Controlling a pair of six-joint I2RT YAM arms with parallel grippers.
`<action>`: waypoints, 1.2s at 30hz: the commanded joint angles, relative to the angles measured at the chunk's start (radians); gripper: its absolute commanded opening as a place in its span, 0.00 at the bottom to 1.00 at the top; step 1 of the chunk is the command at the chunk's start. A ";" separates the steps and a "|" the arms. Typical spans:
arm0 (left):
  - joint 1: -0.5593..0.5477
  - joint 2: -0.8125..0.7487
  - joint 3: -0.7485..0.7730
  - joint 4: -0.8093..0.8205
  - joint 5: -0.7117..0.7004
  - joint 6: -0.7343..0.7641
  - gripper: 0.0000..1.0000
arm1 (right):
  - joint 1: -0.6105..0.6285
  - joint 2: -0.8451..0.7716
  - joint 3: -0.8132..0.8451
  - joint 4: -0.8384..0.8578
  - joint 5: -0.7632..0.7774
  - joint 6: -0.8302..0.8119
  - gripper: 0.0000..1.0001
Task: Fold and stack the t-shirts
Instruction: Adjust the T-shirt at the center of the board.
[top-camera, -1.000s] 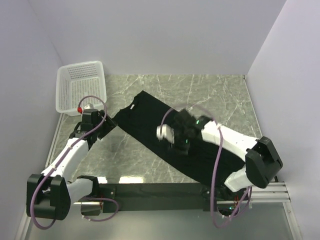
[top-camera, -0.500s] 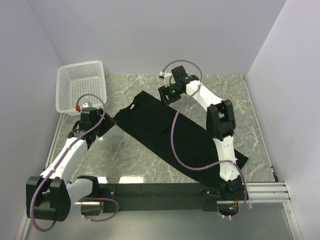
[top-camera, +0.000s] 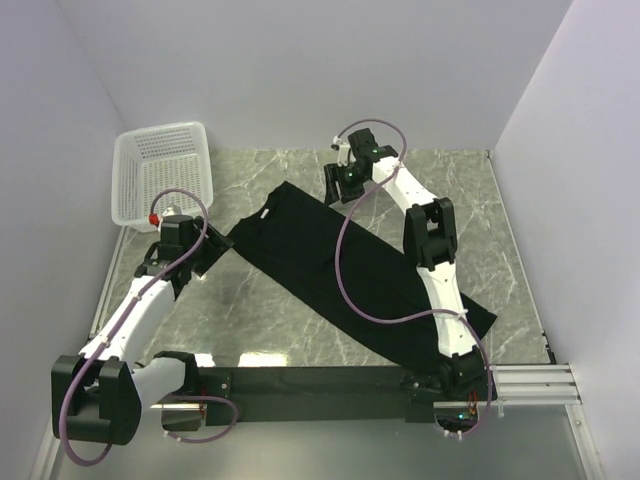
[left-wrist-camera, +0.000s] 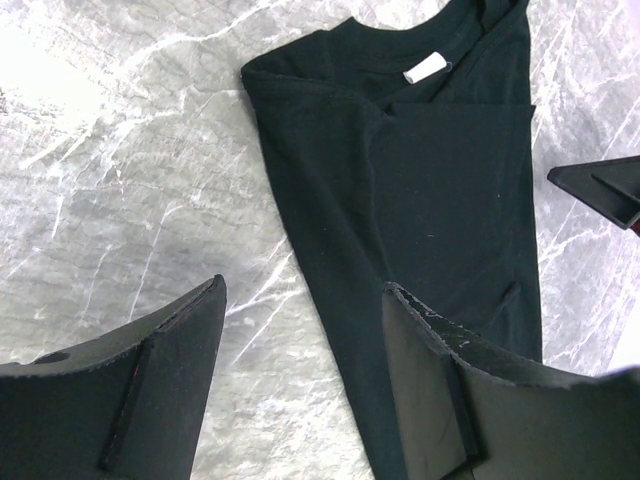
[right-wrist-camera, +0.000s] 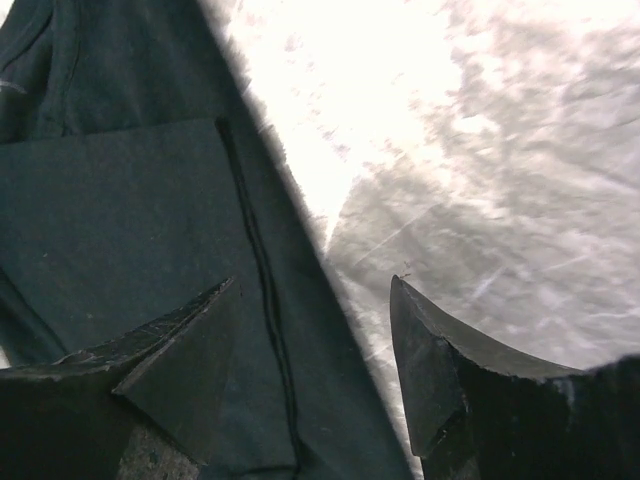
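One black t-shirt (top-camera: 350, 260) lies flat as a long folded strip, running diagonally from far left to near right on the marble table (top-camera: 280, 320). My left gripper (top-camera: 217, 244) hovers open at its left collar-end corner. In the left wrist view the t-shirt (left-wrist-camera: 440, 180) shows a white neck label (left-wrist-camera: 425, 70), and its left edge runs between the open fingers of the left gripper (left-wrist-camera: 305, 288). My right gripper (top-camera: 336, 188) is open over the shirt's far edge. In the right wrist view that edge of the t-shirt (right-wrist-camera: 120, 200) passes between the spread fingers of the right gripper (right-wrist-camera: 315, 283). Neither gripper holds anything.
A white mesh basket (top-camera: 165, 132) stands at the far left corner, just behind the left arm. Walls close in the table on the left, back and right. Bare marble shows to the right of the right gripper (right-wrist-camera: 520, 150).
The right arm has swung from over the shirt's middle out to its far edge near the collar end, its jaws a little wider. The left arm has barely moved.
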 joint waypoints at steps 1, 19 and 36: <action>0.004 0.016 0.011 0.029 0.013 -0.015 0.68 | 0.017 0.035 0.020 -0.030 -0.048 0.025 0.68; 0.004 0.035 0.017 0.049 0.030 -0.023 0.68 | 0.074 0.047 0.032 -0.073 0.069 -0.009 0.31; 0.004 0.030 0.021 0.027 0.024 -0.019 0.68 | -0.042 0.027 0.070 0.133 0.079 0.159 0.00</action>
